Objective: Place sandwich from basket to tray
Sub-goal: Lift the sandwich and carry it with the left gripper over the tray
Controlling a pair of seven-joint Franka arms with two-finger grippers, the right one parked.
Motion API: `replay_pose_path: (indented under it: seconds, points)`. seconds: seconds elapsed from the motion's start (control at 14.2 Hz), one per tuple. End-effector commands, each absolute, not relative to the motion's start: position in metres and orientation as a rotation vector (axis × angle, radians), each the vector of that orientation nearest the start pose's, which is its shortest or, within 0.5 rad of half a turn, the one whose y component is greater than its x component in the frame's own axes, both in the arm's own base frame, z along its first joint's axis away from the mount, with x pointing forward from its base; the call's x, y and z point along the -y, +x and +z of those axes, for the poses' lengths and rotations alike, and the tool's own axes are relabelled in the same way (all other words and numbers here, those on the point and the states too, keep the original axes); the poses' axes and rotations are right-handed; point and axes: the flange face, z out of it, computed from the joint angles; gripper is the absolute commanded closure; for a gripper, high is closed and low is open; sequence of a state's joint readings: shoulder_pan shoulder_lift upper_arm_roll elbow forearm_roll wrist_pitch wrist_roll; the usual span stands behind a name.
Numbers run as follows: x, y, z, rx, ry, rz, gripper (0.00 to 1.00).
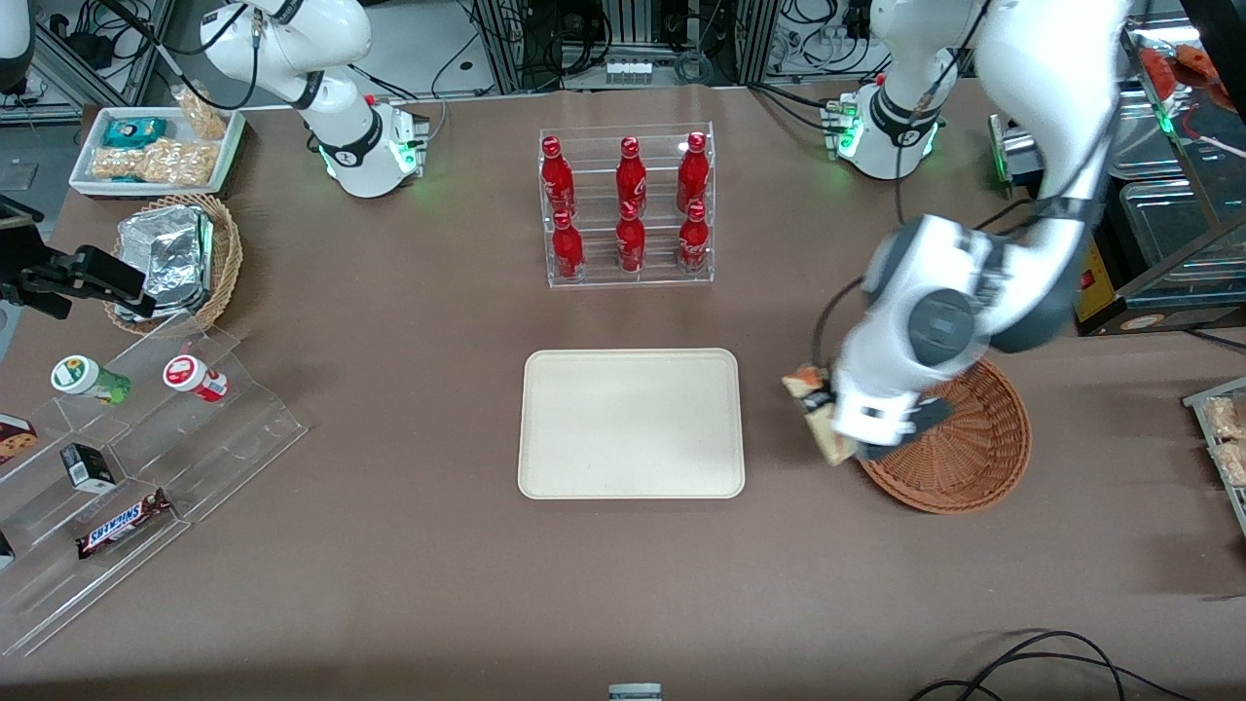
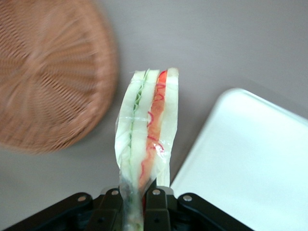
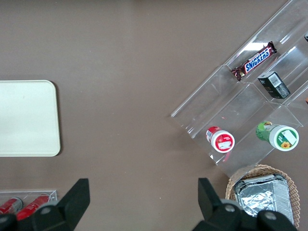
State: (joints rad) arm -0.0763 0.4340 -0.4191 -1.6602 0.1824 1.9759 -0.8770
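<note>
My left gripper (image 1: 827, 421) is shut on the sandwich (image 1: 816, 409), a wrapped wedge of pale bread with green and red-orange layers, and holds it above the table between the basket and the tray. In the left wrist view the sandwich (image 2: 147, 134) sticks out from between the two black fingers (image 2: 156, 204). The reddish-brown wicker basket (image 1: 959, 453) is empty and partly hidden by my arm; it also shows in the left wrist view (image 2: 48, 72). The cream tray (image 1: 631, 424) lies bare at the table's middle; its corner shows in the left wrist view (image 2: 250, 159).
A clear rack of red bottles (image 1: 628, 206) stands farther from the front camera than the tray. Toward the parked arm's end are a tan basket with foil packets (image 1: 175, 258), a white snack tray (image 1: 156, 146) and a clear stepped stand with snacks (image 1: 127, 467).
</note>
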Motion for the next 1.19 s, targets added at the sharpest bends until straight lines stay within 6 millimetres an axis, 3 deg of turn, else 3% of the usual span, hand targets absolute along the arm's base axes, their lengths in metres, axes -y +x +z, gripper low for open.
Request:
replay_pose_path:
  seconds: [0.0, 0.21, 0.35, 0.63, 0.91, 0.98, 1.05, 1.12]
  points:
    - [0.361, 0.597, 0.359, 0.122, -3.073, -0.078, 0.91]
    - [0.433, 0.593, 0.336, 0.151, -3.148, -0.057, 0.92]
    - [0.468, 0.592, 0.320, 0.154, -3.215, -0.075, 0.92]
    - [0.501, 0.578, 0.285, 0.145, -3.256, -0.042, 0.92]
    - [0.512, 0.568, 0.256, 0.094, -3.256, 0.004, 0.86]
    - [0.512, 0.567, 0.254, 0.093, -3.254, 0.008, 0.80]
    - [0.513, 0.566, 0.256, 0.095, -3.253, 0.010, 0.60]
    - [0.513, 0.566, 0.257, 0.111, -3.254, 0.010, 0.09]
